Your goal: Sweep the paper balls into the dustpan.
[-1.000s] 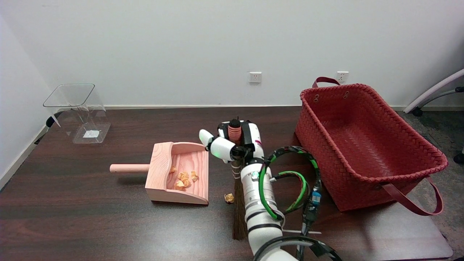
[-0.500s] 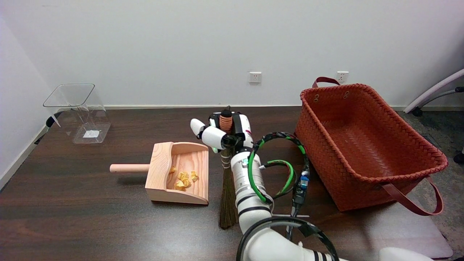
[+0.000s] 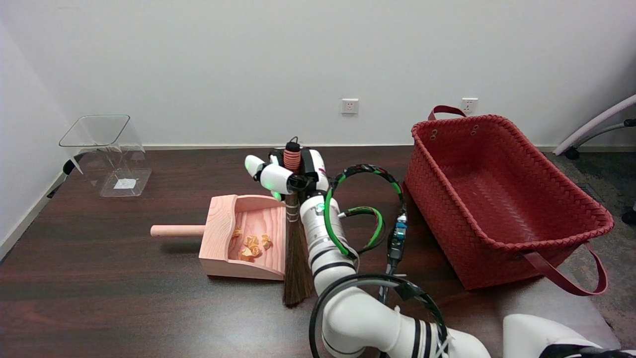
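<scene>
My right hand [image 3: 288,174] grips the handle of a small broom [image 3: 295,258] near its orange-wrapped top. The broom hangs bristles down, and its brown bristles touch the table right at the open right edge of the wooden dustpan [image 3: 218,233]. Several crumpled yellow paper balls [image 3: 252,244] lie inside the dustpan. The dustpan's round handle [image 3: 176,230] points left. No loose paper ball shows on the table; the spot behind the bristles is hidden.
A large red woven basket [image 3: 502,199] stands at the right, close to my forearm cables. A clear plastic bin [image 3: 107,154] stands upright at the far left. A wall runs behind the table.
My right hand has carried the broom leftward and away from me, up to the dustpan's open edge. The loose paper ball seen beside the bristles a second ago is no longer visible.
</scene>
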{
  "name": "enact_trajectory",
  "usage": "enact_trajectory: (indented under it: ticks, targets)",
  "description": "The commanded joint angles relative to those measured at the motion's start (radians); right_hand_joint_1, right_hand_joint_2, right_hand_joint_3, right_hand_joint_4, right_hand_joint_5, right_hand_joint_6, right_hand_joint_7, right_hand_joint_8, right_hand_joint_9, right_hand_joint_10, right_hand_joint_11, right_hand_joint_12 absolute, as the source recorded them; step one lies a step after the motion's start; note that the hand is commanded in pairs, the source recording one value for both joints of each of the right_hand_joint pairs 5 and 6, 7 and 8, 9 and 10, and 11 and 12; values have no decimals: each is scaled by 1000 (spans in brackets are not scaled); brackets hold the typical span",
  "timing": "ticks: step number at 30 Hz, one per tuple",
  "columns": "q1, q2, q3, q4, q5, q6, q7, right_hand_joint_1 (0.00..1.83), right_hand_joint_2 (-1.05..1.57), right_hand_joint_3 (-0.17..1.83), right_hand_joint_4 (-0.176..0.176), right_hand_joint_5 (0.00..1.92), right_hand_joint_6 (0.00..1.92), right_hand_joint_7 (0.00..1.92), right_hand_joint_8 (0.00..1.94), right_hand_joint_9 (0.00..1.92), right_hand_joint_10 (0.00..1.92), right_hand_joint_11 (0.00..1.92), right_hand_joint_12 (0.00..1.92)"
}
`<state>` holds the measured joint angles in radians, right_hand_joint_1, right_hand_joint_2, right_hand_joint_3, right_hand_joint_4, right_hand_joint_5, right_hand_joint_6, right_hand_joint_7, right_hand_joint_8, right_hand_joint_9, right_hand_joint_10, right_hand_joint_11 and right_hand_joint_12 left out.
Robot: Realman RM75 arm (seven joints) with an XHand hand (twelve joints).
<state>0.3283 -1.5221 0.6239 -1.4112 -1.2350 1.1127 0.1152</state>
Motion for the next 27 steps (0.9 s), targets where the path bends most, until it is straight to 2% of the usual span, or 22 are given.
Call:
enact_trajectory:
  ticks: [1, 9, 18, 27]
  targets:
    - [93, -35, -2, 99, 76, -67, 99, 1139, 1247, 421, 0, 1920, 1920, 1920, 1920, 1920, 1920, 1920, 1920]
    - [109, -35, 2, 101, 85, -109, 151, 1163, 1155, 514, 0, 1920, 1920, 1920, 1920, 1920, 1920, 1920, 1920]
    - [148, -39, 6, 129, 85, -162, 194, 1196, 1014, 740, 0, 1920, 1920, 1920, 1920, 1920, 1920, 1920, 1920]
    - [162, -43, 3, 104, 82, -189, 197, 1204, 989, 783, 0, 1920, 1920, 1920, 1920, 1920, 1920, 1920, 1920]
